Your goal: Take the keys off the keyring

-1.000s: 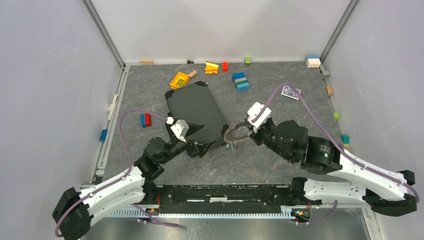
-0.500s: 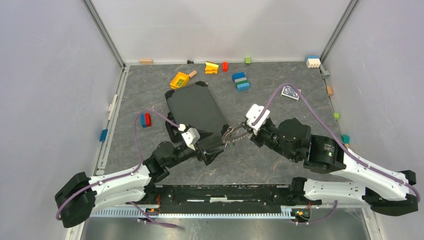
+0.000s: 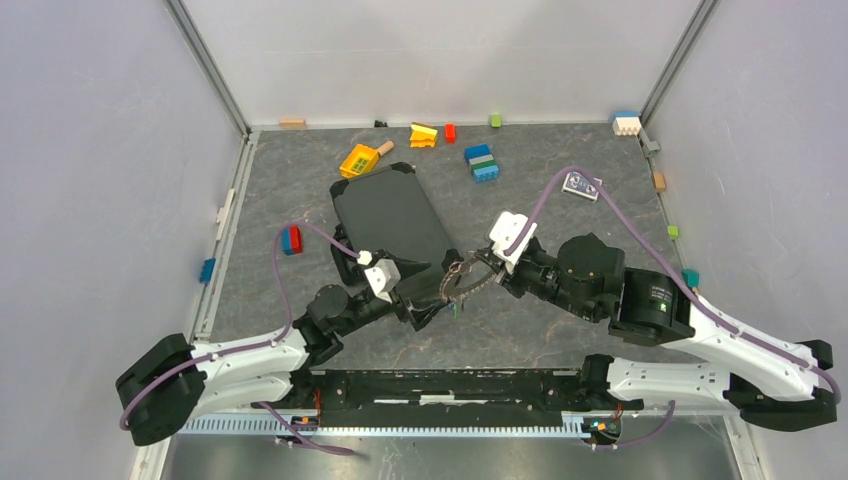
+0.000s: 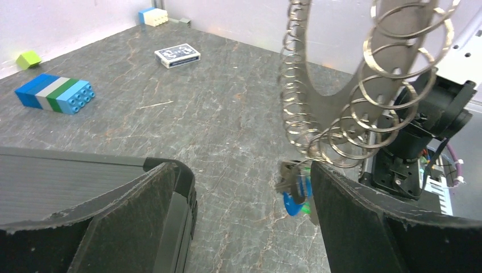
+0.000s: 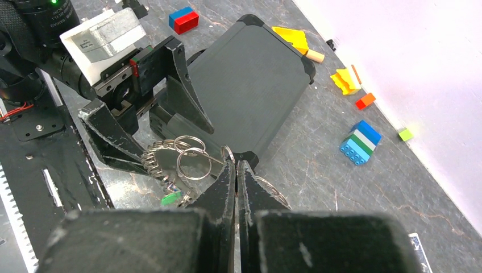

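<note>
The keyring (image 3: pixel 455 280) is held up off the counter (image 3: pixel 540 335), mid-air between the two arms and just off the near corner of the black case (image 3: pixel 392 222). In the right wrist view the right jaws are seen pressed together on its thin wire, with the keyring (image 5: pixel 163 156) fanned out to the left of the tips.

And the left jaws are spread wide: one finger (image 4: pixel 131 210) is seen at the left of its wrist view and the other (image 4: pixel 364 227) at the right. The keyring (image 4: pixel 347 108) is hung in the gap, closer to the right one, and nothing is gripped there.

The keyring is crowded with small split rings, packed edge to edge around its curve. At its lowest point a small bunch of keys (image 4: pixel 293 190) is dangled, a blue head showing, with a green tag (image 5: pixel 169 199) beside it. The bunch is hung just beside the inner face of that right finger; whether it is touched cannot be told.

Farther back on the counter, a brick stack (image 4: pixel 55 95) in blue and green and a card deck (image 4: pixel 177 56) are seen lying well apart from the action.
</note>
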{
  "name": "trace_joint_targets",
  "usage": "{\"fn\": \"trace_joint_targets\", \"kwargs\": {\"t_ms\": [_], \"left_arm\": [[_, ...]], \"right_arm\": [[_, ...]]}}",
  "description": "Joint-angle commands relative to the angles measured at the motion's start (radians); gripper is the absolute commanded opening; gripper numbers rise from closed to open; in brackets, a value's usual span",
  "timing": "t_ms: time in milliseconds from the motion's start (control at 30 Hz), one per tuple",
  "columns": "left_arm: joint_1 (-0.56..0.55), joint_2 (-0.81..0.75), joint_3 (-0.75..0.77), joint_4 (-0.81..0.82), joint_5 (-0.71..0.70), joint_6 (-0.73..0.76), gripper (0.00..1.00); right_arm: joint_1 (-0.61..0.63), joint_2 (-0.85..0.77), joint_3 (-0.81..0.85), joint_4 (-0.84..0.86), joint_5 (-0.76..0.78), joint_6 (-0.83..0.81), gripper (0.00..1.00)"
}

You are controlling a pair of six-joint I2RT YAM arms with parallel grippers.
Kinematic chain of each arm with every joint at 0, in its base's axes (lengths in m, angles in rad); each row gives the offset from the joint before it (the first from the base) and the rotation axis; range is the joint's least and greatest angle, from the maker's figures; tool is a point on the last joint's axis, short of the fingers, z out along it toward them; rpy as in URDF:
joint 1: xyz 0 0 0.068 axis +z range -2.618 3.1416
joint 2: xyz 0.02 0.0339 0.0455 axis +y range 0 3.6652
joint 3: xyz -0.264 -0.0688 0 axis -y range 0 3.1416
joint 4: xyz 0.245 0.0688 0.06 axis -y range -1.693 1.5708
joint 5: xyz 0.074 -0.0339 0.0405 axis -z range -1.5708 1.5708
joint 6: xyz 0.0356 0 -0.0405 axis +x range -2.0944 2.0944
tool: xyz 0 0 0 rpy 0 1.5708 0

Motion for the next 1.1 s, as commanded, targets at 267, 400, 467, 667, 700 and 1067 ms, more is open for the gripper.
{"fn": "trace_joint_targets", "kwargs": {"t_ms": [267,400,467,667,700,1067], "left_arm": [[-0.009,-0.066,-0.040,0.070,0.065,-0.006,0.95],[-0.009,-0.070,-0.036,0.049,0.068,-0.003,0.95],[-0.009,-0.055,-0.031,0.051,0.068,-0.003,0.96],[-0.011,-0.002,-0.024,0.099,0.071,-0.008,0.96],[-0.011,0.005,-0.021,0.102,0.071,-0.009,0.96],[-0.018,0.064,0.003,0.142,0.108,-0.019,0.96]], "right_arm": [[0.004,0.017,0.057,0.057,0.089,-0.017,0.00],[0.004,0.012,0.055,0.074,0.082,-0.019,0.00],[0.003,0.010,0.057,0.080,0.078,-0.019,0.00],[0.004,0.011,0.070,0.084,0.050,-0.016,0.00],[0.004,0.010,0.071,0.084,0.047,-0.016,0.00],[0.003,0.013,0.069,0.105,0.026,-0.014,0.00]]}}
